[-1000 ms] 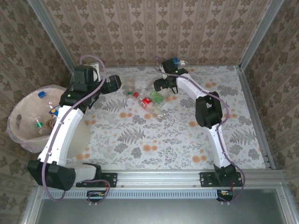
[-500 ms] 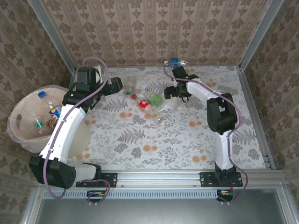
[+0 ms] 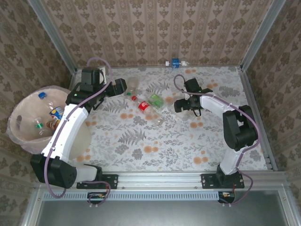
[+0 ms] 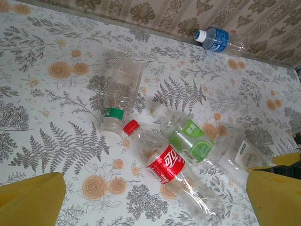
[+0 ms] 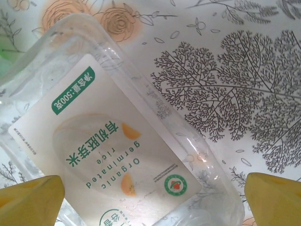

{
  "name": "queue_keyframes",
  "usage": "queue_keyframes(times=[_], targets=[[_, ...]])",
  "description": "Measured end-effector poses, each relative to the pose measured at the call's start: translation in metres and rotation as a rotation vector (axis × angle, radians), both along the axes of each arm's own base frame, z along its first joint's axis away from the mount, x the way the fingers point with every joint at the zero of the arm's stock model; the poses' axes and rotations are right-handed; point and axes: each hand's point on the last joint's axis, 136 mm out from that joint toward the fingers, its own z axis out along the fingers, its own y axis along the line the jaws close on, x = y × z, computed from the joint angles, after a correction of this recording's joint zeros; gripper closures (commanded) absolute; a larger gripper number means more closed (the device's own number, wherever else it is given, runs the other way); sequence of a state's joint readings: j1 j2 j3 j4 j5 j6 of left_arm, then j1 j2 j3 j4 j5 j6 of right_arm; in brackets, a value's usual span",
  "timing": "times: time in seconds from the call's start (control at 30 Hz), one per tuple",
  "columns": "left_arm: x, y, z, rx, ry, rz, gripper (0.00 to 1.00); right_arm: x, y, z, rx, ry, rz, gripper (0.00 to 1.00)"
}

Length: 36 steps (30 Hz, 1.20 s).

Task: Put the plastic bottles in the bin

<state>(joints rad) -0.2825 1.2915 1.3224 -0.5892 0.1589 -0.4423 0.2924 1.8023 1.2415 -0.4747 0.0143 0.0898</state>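
Left claw (image 3: 121, 85): fingers apart and holding nothing. It hovers near the far left corner of the table (image 3: 141, 141) and faces the loose bottles.
Left pads (image 4: 33, 197): yellow, one at each lower corner of the wrist view, with the cluster lying beyond them.
Right claw (image 3: 178, 106): fingers apart, low over the cloth right of the cluster and about midway between the side edges.
Right fingertips (image 5: 275, 200): yellow, set wide to either side of the white-label bottle (image 5: 108, 141). This one stands clear of the bottle; whether the other touches it I cannot tell.
White-label bottle: flattened clear plastic lying flat, its label printed in green.
Red-label bottle (image 4: 164, 165): lies on its side with its red cap pointing toward the far left corner.
Green-label bottle (image 4: 190, 141): lies just beside the red-label one, pressed along it.
Green-band bottle (image 4: 122, 89): clear, on its side, nearest the left claw, its green-banded end close to the red cap.
Blue-label bottle (image 3: 176, 62): alone against the far edge, well apart from the rest.
Bin (image 3: 19, 136): past the table's left edge and lined with a clear bag.
Binned bottles (image 3: 55, 112): several lie inside the bin.
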Motion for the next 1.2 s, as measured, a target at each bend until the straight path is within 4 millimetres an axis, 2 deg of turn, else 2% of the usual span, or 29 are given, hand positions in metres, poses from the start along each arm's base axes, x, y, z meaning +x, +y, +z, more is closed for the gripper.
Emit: queue_keyframes(times=[0.3, 0.6, 0.97, 1.2], targets=[[0.000, 0.000, 0.000, 0.001, 0.001, 0.001, 0.00, 0.004, 0.011, 0.007, -0.042, -0.020, 0.306, 0.00], [-0.001, 0.004, -0.002, 0.015, 0.000, 0.019, 0.00, 0.001, 0.026, 0.014, 0.030, 0.022, 0.440, 0.00], [-0.002, 0.005, -0.004, 0.020, 0.009, 0.022, 0.00, -0.007, 0.015, -0.028, -0.067, 0.132, 0.464, 0.00], [-0.002, 0.005, -0.004, 0.020, 0.009, 0.022, 0.00, -0.010, 0.017, -0.039, -0.124, 0.129, 0.494, 0.00]])
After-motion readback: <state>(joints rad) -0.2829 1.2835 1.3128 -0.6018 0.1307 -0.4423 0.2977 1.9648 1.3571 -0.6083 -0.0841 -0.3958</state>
